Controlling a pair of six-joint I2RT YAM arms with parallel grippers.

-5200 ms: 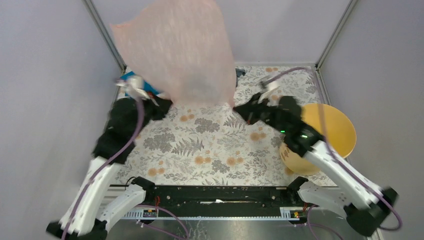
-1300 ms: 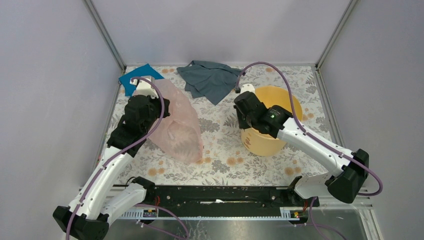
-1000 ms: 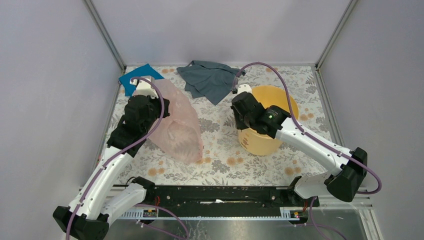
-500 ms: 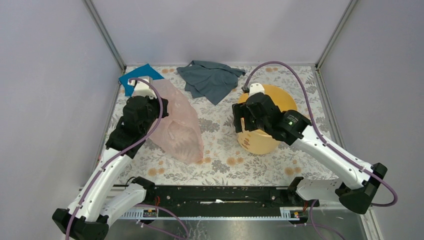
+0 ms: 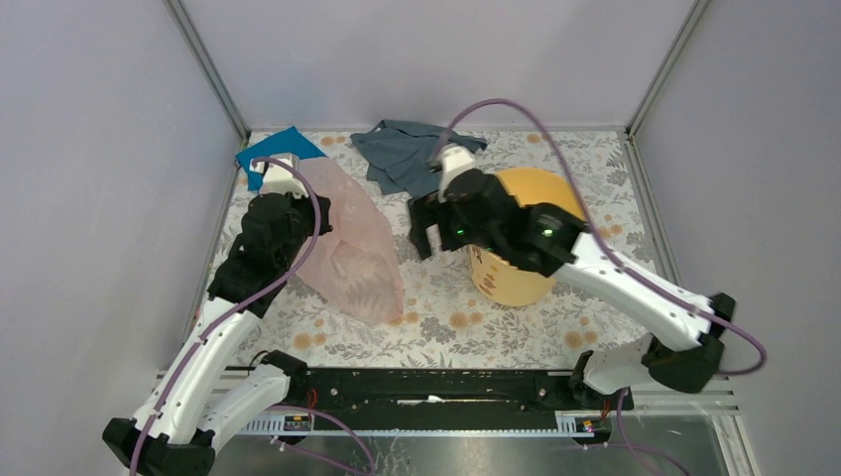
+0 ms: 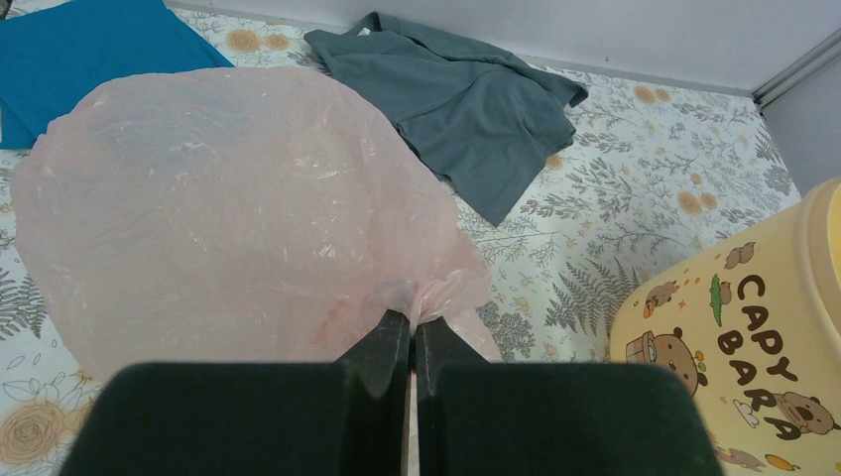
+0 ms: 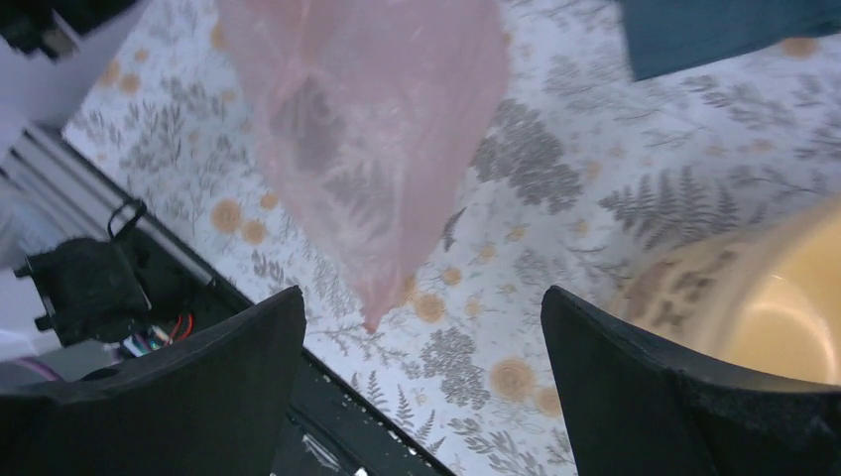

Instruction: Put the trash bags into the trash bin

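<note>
One bag (image 6: 228, 198), one bin (image 5: 516, 283): not together yet, well apart
bag spot: left of centre, hanging puffed out from the left gripper, pale pink and crinkly, far end up by the teal cloth (image 5: 273, 149), can't tell if touching it
bin spot: right of centre, upright, mouth open, no pink film in it
left end effector (image 6: 410, 322): pinched tight on a bunched bit of the bag's edge, film puckering right at the tips
right end effector (image 7: 421, 297): spread wide, holding nothing, hanging over the worktop between bag and bin, looking down at the bag's near corner
grey cloth (image 5: 402, 154): far edge of the worktop, not part of the job, same for the teal one
step in hand: looks like lining up a second grip on the bag, one pinch alone probably not enough to keep the thing tidy
next move: guessing a drop onto a free bit of film, a firm close, then a two-handed lift high enough to clear the rim and a carry across
watch out: thin slippery film, easy to lose from a shallow pinch, or to drape down the outside wall instead of going in
</note>
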